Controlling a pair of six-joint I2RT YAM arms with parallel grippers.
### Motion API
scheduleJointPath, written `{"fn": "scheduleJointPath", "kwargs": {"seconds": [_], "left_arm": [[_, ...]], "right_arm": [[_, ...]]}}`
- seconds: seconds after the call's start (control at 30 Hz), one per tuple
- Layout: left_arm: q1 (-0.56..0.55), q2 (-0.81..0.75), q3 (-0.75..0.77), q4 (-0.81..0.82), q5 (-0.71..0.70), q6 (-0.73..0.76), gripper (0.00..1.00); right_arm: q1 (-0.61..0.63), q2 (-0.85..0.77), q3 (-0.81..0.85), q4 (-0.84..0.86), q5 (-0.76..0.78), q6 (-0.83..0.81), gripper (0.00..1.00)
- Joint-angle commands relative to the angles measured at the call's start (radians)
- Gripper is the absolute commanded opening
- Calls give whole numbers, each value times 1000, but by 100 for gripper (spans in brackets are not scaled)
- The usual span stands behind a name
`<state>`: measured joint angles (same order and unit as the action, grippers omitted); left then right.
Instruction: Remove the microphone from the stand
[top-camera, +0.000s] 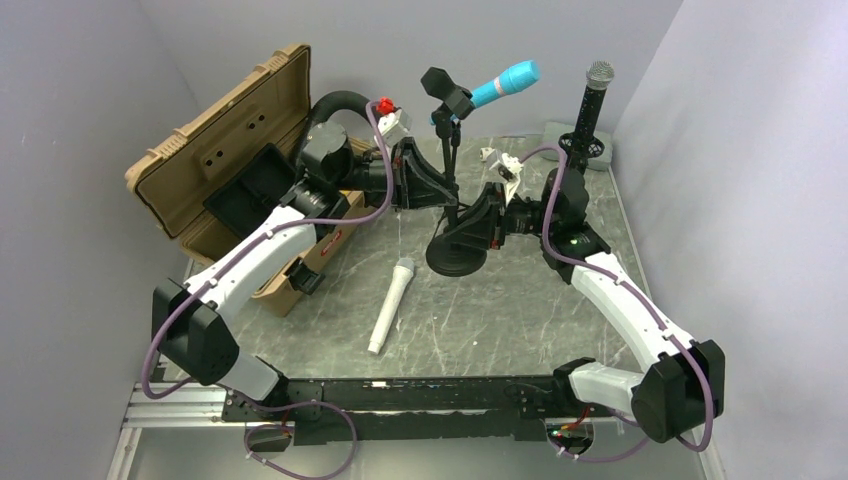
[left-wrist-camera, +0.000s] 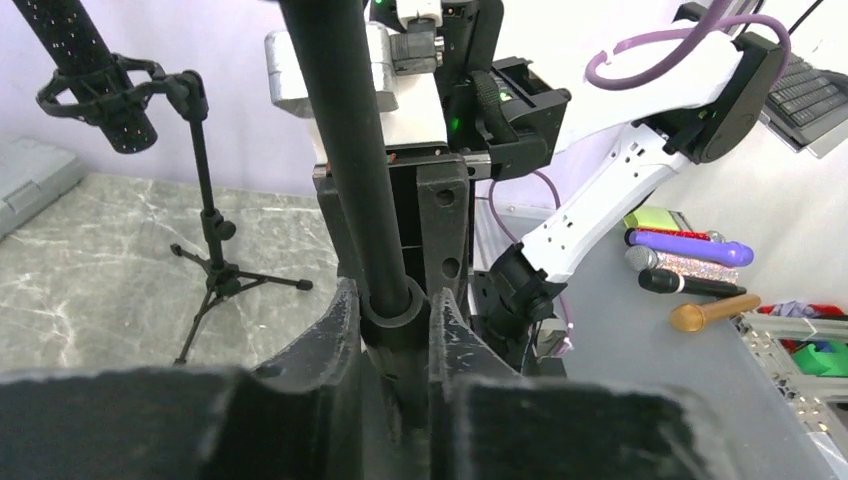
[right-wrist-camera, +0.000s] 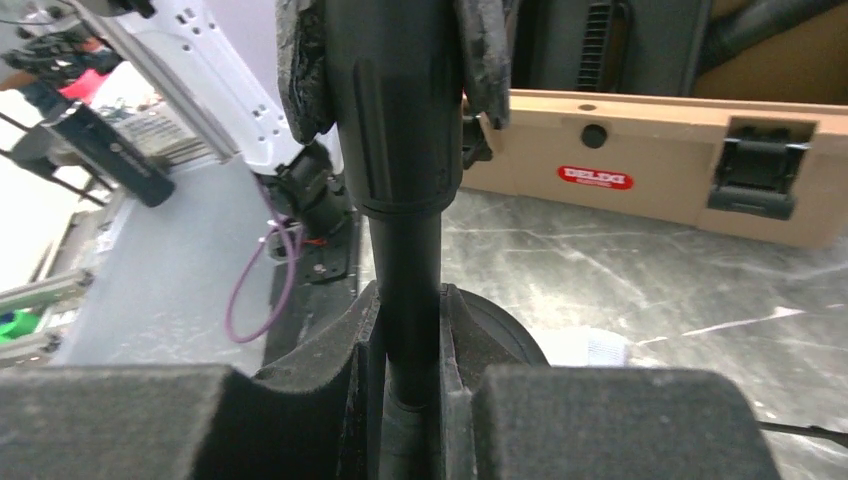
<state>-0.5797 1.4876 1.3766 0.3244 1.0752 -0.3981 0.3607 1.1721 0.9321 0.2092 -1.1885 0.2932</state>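
Microphone (top-camera: 505, 83), blue, sits in the clip at the top of the stand (top-camera: 450, 150), well above both claws, with its long axis tilted up to the right. The left claw (left-wrist-camera: 392, 320) grips the pole at mid-height. The right claw (right-wrist-camera: 410, 330) is clamped lower, well above the base. The left claw is judged the nearer.

stand pole (left-wrist-camera: 345, 130): top cut off | stand base (right-wrist-camera: 500, 330): mostly behind right pincer (right-wrist-camera: 408, 312) | case label (right-wrist-camera: 596, 177): unreadable
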Motion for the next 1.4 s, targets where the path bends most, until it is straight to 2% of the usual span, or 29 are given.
{"fn": "scheduleJointPath", "kwargs": {"seconds": [0.0,0.13,0.2,0.27,0.3,0.43,0.47,0.6,0.63,0.77,0.93,1.03,1.17,1.37], "left_arm": [[-25,-12,-12,118,-64,-111,1],[-74,-43,-19,-17,-199,-97,0],[-105,-56,4,-150,-380,-105,0],[-127,-57,41,-364,-587,-175,0],[-131,-54,50,-407,-628,-191,1],[-134,-50,51,-459,-672,-165,40],[-132,-57,43,-456,-670,-147,54],[-116,-107,4,-409,-595,-48,93],[-104,-118,-6,-395,-564,-19,98],[-33,-159,-41,-294,-368,63,99],[-4,-164,-23,-264,-105,271,99],[-6,-133,-13,-203,-44,249,97],[-6,-72,6,-94,-4,160,89],[-31,-42,-22,1,-14,61,64]], "right_arm": [[1,-34,39,-86,118,-148,0],[3,-39,49,-126,211,-185,0],[3,-37,63,-147,258,-198,0],[7,-31,73,-159,303,-201,0],[7,-27,76,-162,314,-201,0],[7,-20,80,-166,310,-206,0],[6,-22,78,-164,301,-210,0],[4,-34,62,-143,235,-209,0],[2,-36,58,-136,211,-203,0],[-1,-42,49,-86,93,-154,0],[0,-31,31,28,-41,-36,0],[-1,-20,30,58,-58,-9,0],[-1,-10,20,92,-62,20,0],[1,-18,17,50,-20,-20,0]]}}
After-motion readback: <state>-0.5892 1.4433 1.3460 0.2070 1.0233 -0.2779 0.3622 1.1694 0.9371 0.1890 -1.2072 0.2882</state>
